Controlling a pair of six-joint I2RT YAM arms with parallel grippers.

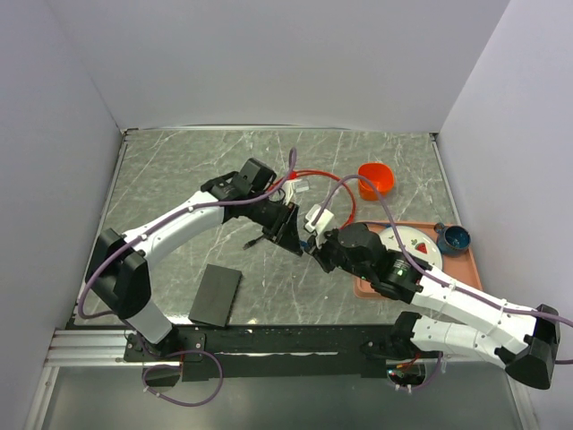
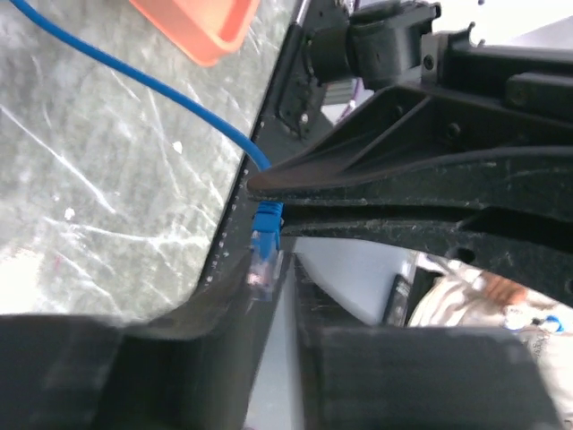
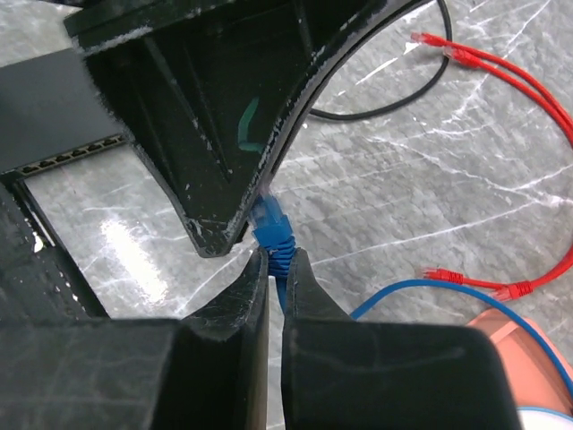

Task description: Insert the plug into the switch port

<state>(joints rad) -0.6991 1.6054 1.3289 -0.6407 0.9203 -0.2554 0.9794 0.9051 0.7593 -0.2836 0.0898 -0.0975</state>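
- The table (image 1: pixel 179 179) had a grey marble-look top, smooth and slightly glossy.
- The box (image 1: pixel 216 295) was matte black.
- The plug (image 2: pixel 263 262) was clear plastic on a smooth blue cable (image 2: pixel 179 94).
- The tray (image 2: pixel 201 22) was smooth pink plastic.

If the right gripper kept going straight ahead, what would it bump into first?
Probably the left gripper, its black finger just past the blue plug the right gripper pinches; depth is unclear.

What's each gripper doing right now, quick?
Left gripper: at the tip of the blue plug; slightly open; whether the fingers are moving cannot be told.
Right gripper: closed on the blue plug, just behind its head.
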